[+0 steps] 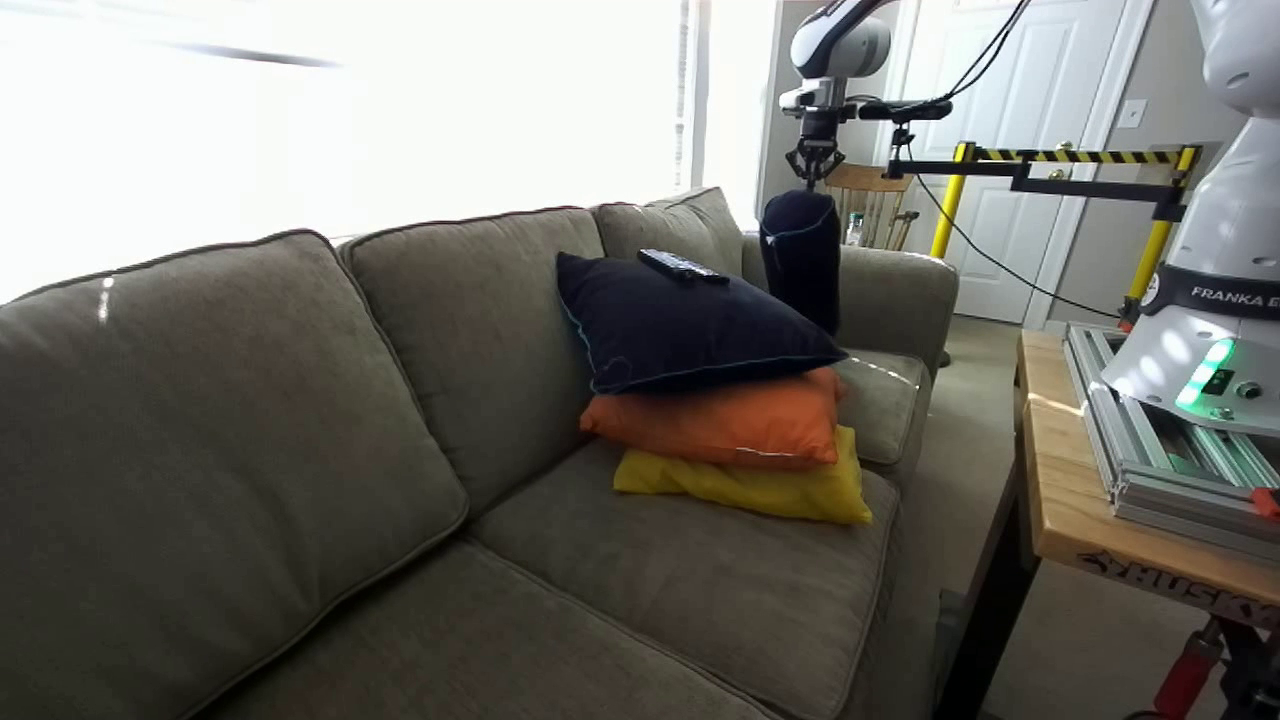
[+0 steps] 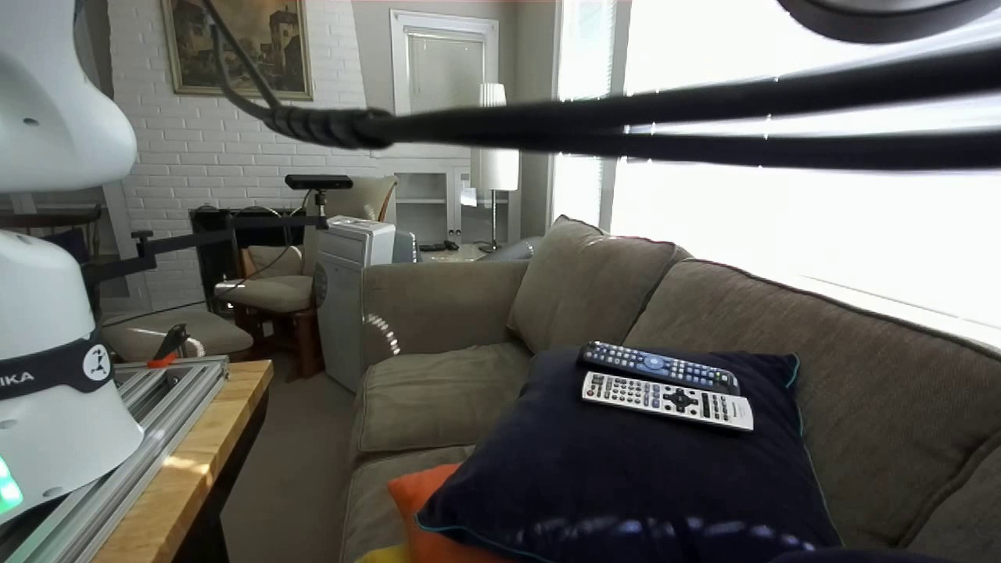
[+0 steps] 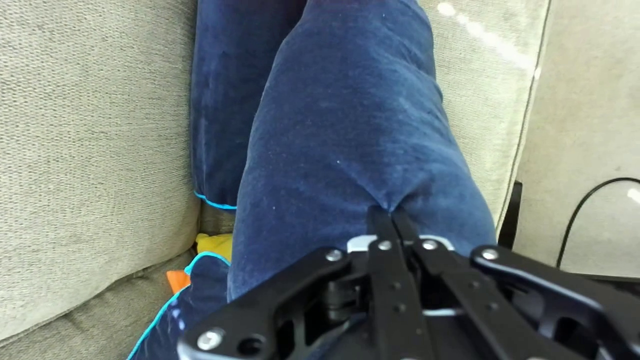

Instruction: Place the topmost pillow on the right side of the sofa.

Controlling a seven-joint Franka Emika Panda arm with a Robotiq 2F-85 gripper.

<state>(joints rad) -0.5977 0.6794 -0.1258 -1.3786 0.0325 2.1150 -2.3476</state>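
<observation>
Topmost pillow: soft, navy, nearly black from across the room, bluer in the wrist view. Upright at the end seat of the sofa, between the stack and the padded arm. Lower edge hidden; whether it touches the seat, I cannot tell.

Pincer: over the pillow, fingers brought together on a pinch of its cloth, creases fanning from the tips.

Navy cloth, turquoise piping: beside the held pillow, next to a back cushion; same pillow or another, I cannot tell.

Stack, on the sofa seat: second navy pillow, turquoise-piped, tilted; beneath it, orange pillow; lowest, yellow pillow. Lying on the navy one, in an exterior view: dark remote and silver remote, side by side.

Counter: wooden top, facing the sofa; bears metal rails and the white robot base, green light showing.

Beyond: striped barrier, wooden chair, white door; in an exterior view, white-shaded lamp and framed painting on white brick.
</observation>
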